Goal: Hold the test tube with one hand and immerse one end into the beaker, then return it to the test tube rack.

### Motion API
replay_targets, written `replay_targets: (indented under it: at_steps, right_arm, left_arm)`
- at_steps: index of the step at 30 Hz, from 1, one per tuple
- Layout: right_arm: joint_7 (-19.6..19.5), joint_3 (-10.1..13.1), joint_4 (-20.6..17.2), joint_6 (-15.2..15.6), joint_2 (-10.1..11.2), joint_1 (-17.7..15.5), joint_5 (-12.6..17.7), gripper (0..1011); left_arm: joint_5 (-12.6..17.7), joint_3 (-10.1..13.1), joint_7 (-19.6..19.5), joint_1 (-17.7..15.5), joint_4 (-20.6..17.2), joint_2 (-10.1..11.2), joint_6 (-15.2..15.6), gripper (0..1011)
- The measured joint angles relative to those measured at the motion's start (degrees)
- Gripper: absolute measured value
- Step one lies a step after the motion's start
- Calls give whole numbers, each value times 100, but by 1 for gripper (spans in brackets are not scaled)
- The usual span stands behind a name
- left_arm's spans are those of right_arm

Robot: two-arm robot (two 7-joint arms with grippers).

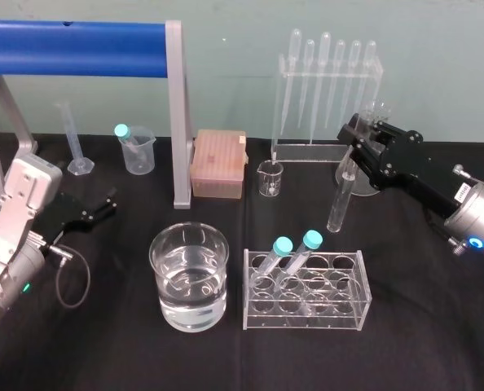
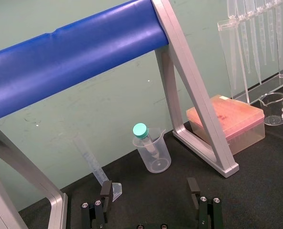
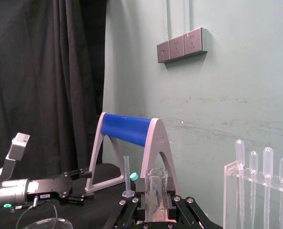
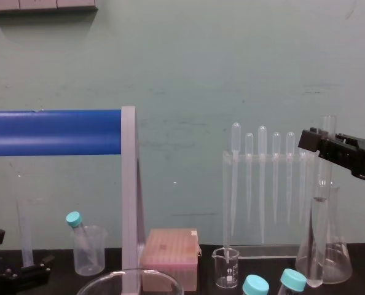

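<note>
Black-draped counter (image 1: pixel 429 342) carrying a laboratory set. At its rear stand a blue roller on a grey frame (image 1: pixel 71 47) and a clear stand of bulb-topped pipettes (image 1: pixel 327 81).

Beaker (image 1: pixel 189 277): wide clear vessel, partly filled with water, near the front of the counter and left of centre.

Test tube rack (image 1: pixel 340 314): clear, just to the right of the beaker, with two teal-capped tubes (image 1: pixel 283 244) leaning in its left holes; the other holes are empty.

Right claw (image 1: pixel 360 145): reaching in from the right, raised above the counter behind the rack, clenched on the upper part of the test tube (image 1: pixel 341 204).

Test tube: hanging nearly upright below the claw with its lower end clear of the counter, behind the rack and well apart from the beaker. In the chest view it hangs in front of a conical flask (image 4: pixel 342 258).

Left claw (image 1: pixel 105 205): idle, low at the left of the counter, its fingers (image 2: pixel 106 191) released with nothing between them.

Step in hand, as judged: the tube is held aloft behind the rack, with the carry to the beaker most likely still to come. The next move calls for a shift leftward and toward the robot until the tube is over the water. It should then descend straight down inside the rim, so that only the lower end is wetted and the glass walls do not knock.
</note>
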Motion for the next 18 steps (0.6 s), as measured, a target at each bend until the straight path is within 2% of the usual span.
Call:
replay_targets:
  at_steps: [18]
  right_arm:
    - [7,0,0,5,0,0,10,242]
  left_arm:
    - [0,0,0,0,0,0,0,1000]
